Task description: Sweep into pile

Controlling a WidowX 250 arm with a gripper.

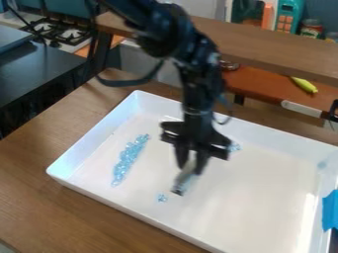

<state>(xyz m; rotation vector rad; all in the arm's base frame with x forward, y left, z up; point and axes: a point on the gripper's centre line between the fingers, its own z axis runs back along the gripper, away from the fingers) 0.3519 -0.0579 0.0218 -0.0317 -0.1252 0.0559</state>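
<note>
One white tray (102, 131) on the wooden desk (33, 160) holds three groups of clear blue beads: a long row (129, 158) toward the left wall, a small clump (162, 197) near the front, and a few pieces (235, 147) farther back, right of the tool (190, 167), which grips one slim, pale implement (186, 180) slanting down inside the tray. One piece of blue tape (330, 212) is on the tray's right edge.

High, slanted view down into tray (264, 197)
</note>
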